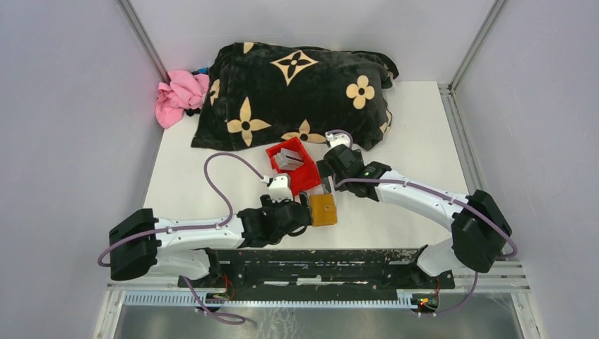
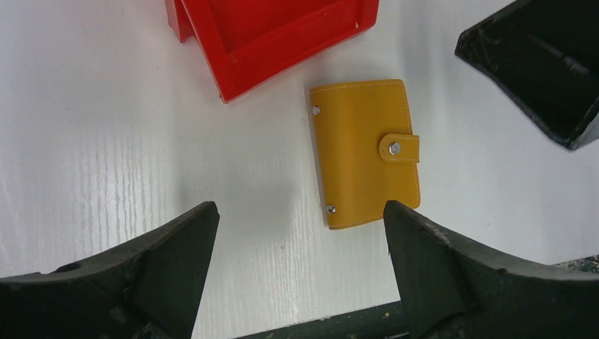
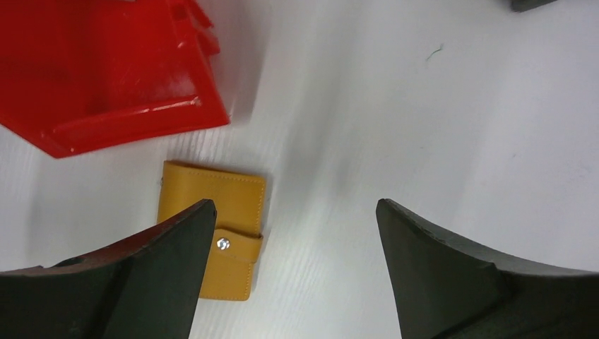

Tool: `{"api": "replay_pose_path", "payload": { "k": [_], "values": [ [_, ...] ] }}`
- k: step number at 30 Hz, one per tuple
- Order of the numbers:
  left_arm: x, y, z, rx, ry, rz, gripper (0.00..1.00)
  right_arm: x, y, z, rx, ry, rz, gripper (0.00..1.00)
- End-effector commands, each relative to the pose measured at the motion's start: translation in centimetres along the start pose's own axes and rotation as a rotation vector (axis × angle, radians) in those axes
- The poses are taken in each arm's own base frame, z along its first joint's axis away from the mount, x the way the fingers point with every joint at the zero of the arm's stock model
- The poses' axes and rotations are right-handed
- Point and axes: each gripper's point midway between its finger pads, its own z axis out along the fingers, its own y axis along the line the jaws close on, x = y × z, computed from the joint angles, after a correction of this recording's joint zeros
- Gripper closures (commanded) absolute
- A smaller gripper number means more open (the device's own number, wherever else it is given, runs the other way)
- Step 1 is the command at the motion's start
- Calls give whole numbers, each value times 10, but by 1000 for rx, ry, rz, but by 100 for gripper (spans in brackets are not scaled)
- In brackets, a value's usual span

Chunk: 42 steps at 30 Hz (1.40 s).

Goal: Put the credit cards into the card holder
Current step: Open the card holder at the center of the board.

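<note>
The card holder (image 1: 323,210) is a tan-yellow wallet, folded shut with its snap strap closed, lying flat on the white table just in front of the red bin (image 1: 305,176). Grey-silver credit cards (image 1: 286,157) stand inside the bin; the wrist views do not show them. My left gripper (image 1: 302,214) is open and empty just left of the holder, which lies ahead of its right finger in the left wrist view (image 2: 365,152). My right gripper (image 1: 326,178) is open and empty above the table behind the holder, which lies by its left finger in the right wrist view (image 3: 219,205).
A black blanket with tan flowers (image 1: 297,92) covers the back of the table, with a pink cloth (image 1: 180,95) at its left. The red bin also shows in the left wrist view (image 2: 275,35) and the right wrist view (image 3: 106,70). A black rail (image 1: 318,265) runs along the near edge.
</note>
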Motion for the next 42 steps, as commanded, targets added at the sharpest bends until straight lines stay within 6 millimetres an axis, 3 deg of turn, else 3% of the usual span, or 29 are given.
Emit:
{"api": "replay_pose_path", "payload": {
  "k": [1,8,12,23,42],
  "values": [
    [-2,-7,6,13,-24,-91,8,24,18,0,-11,51,-67,11],
    [14,-2,15,-2,14,-89,20,45,33,2,23,120,-116,20],
    [22,-3,23,-6,47,-84,15,55,38,4,48,160,-144,20],
    [31,5,31,-5,57,-137,35,54,56,8,56,189,-178,19],
    [40,-11,40,61,65,-209,39,69,51,20,125,228,-173,23]
  ]
}}
